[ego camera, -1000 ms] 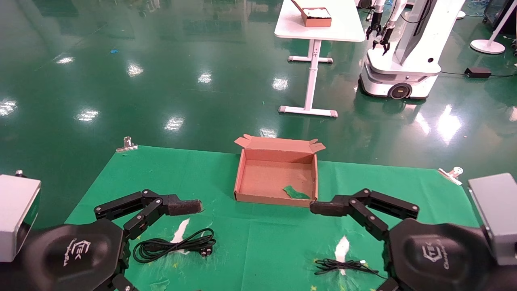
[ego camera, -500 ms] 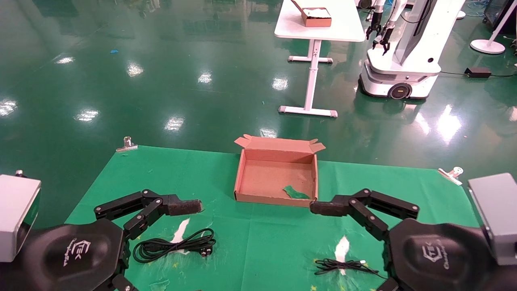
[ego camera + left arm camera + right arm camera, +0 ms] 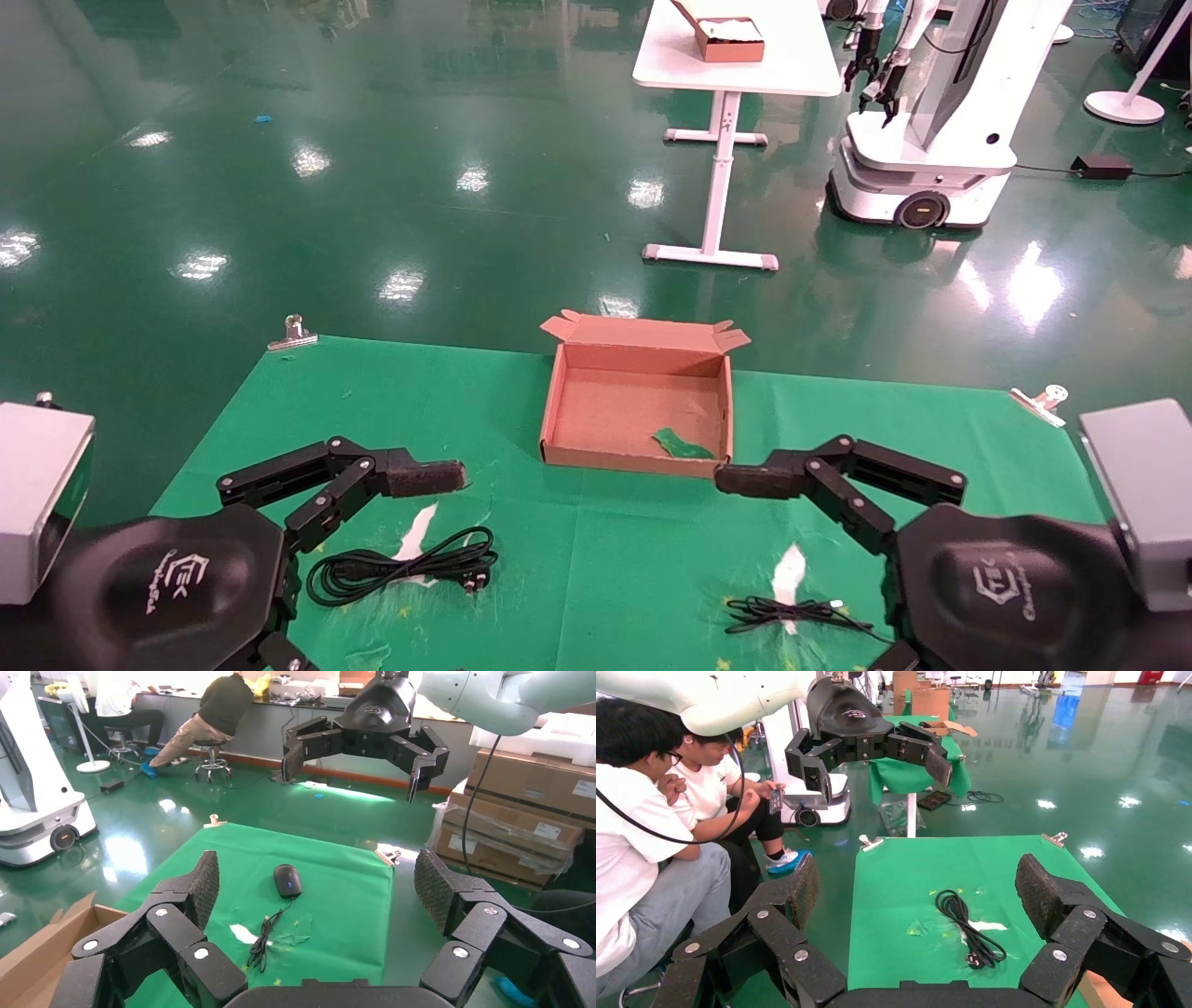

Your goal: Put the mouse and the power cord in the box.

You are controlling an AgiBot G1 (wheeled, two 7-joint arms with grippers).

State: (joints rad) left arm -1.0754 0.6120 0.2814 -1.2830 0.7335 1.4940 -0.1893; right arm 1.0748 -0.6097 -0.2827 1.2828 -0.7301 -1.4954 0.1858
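— Where do the things lie, and which arm is nearer to each?

— The power cord (image 3: 402, 564) is coiled on the green table (image 3: 605, 559) toward its near-left corner, directly under and just forward of the left gripper (image 3: 410, 477). The loop is stretched across the table, its long axis running roughly left to right, with the plug at the end nearer the table's middle. The left arm is clearly the closer one.

— And the mouse?

— From the head camera only its thin bundled cable shows, near the front edge on the right side; the body is hidden by the right arm. The left wrist camera, looking across, shows the mouse (image 3: 287, 880) lying on the cloth with the cable trailing from it, below the right gripper (image 3: 754, 480). So the right arm is nearer to that one.

— The grippers?

— Both hang above the table holding nothing, fingers spread wide — each wrist camera shows its own pads well apart.

— And the box?

— The box (image 3: 559, 410) sits at mid-table toward the far edge, between the two grippers and beyond them, with only a green scrap (image 3: 683, 444) in it. Neither item is in yet; I'd judge the next move is a descent onto one of them, and the left gripper would do best to close across the cord's bundle rather than along it.
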